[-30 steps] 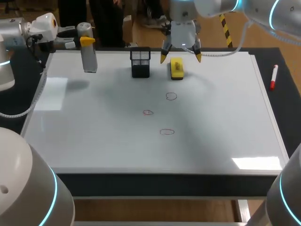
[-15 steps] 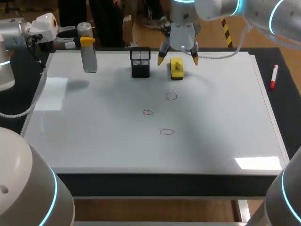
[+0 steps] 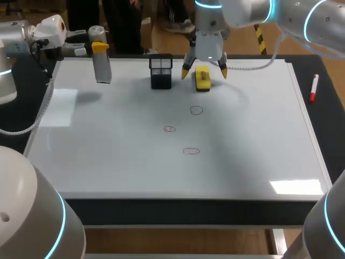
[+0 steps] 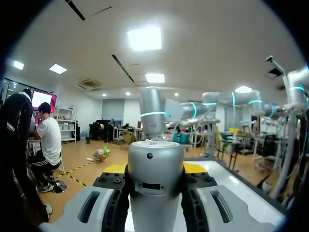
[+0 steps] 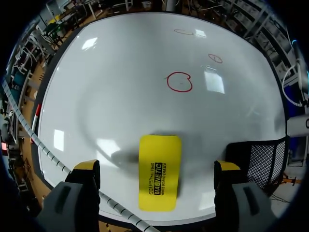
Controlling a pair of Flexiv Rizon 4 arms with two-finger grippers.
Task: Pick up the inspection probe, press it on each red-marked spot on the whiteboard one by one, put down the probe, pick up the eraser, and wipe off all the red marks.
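Two arms share one whiteboard, and the hazards here are listed from the largest item down. My left gripper sits at the board's far left corner, clamped on the upright inspection probe. With the probe not yet put down, an inward swing of that arm could foul the other arm's path. My right gripper hangs spread wide above the eraser, one yellow tip on each long side, gripping nothing. The black mesh holder stands just beside one of those tips, so a descent drifting that way would likely strike or topple it. The yellow eraser lies flat near the board's far edge, roughly centred between the fingers. An uneven close would probably shove it across the slick surface instead of gripping it, and a shallow hold might let it slip mid-wipe. Three red circles remain unwiped nearer me, apart from the eraser. A tilted eraser face would probably leave partial streaks.
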